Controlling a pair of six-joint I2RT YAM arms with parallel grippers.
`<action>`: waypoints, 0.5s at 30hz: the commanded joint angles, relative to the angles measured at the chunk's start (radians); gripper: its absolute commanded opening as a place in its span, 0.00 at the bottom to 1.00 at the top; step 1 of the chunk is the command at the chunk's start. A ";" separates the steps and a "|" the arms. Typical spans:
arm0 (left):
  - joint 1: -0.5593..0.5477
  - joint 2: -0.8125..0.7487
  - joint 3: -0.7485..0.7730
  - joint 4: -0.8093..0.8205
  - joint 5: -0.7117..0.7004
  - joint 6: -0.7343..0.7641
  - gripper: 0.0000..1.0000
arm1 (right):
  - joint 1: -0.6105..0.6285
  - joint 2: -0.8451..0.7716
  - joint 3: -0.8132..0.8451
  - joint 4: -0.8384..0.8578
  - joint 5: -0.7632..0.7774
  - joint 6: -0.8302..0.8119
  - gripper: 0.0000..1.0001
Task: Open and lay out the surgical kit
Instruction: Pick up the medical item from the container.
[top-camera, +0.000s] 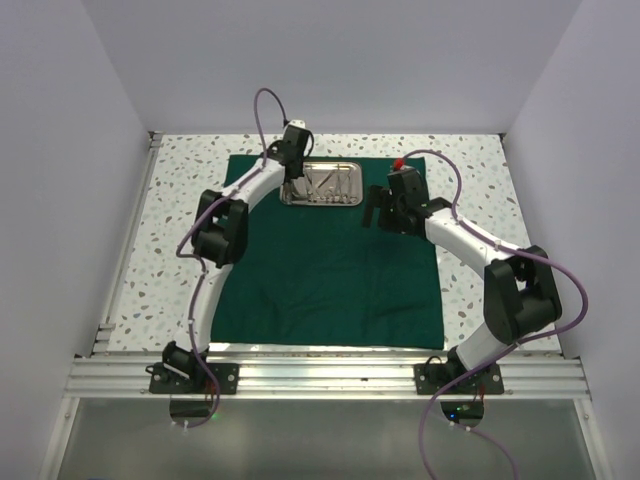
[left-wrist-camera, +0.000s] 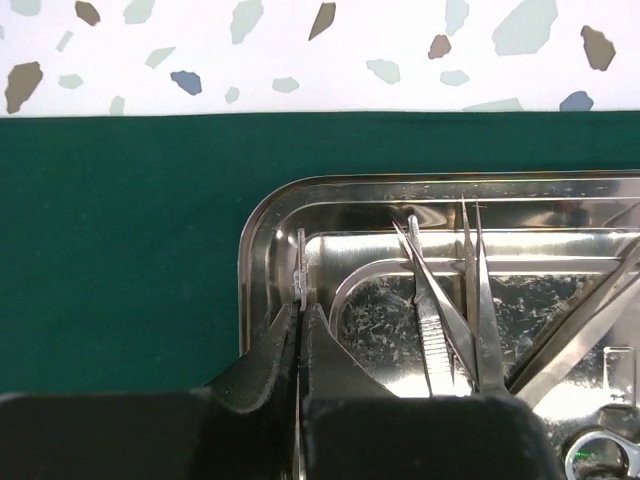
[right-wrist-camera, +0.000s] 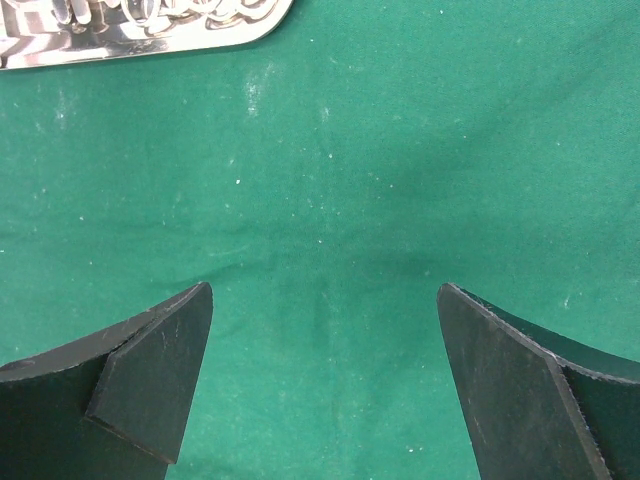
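Speckled bench (top-camera: 170, 210) carries the dark green cloth wrap (top-camera: 330, 290), unfolded and lying flat from the bench's near edge almost to its far edge; judged to serve as the lay-out field, so the opening step looks done. Steel tray (left-wrist-camera: 262, 232) sits on the cloth at the middle of its far edge, long side parallel to that edge. Left gripper (left-wrist-camera: 301, 305) reaches into the tray's left end, jaws pressed together on a thin metal strip (left-wrist-camera: 300, 262) standing against the left inner wall; edge-on, so I cannot tell which instrument it is. The grip is presumably there to lift that piece out for placement on the cloth. Further right in the tray, tweezers (left-wrist-camera: 432, 325) and a second pointed pair (left-wrist-camera: 486, 320) lie overlapping, tips toward the far wall; more handles cross at the right end, not identifiable. Right gripper (right-wrist-camera: 325, 300) hovers over bare cloth just beyond the tray's right end, jaws spread wide, holding nothing; likely parked there to leave the tray to the left arm.
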 joint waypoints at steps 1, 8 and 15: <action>0.005 -0.098 0.003 -0.025 -0.007 0.018 0.00 | 0.002 -0.002 0.005 0.030 -0.015 0.010 0.98; 0.005 -0.182 -0.118 -0.005 -0.003 -0.022 0.00 | 0.002 0.009 0.005 0.036 -0.022 0.015 0.98; 0.005 -0.285 -0.220 0.030 0.019 -0.032 0.00 | 0.002 0.000 -0.003 0.044 -0.031 0.019 0.98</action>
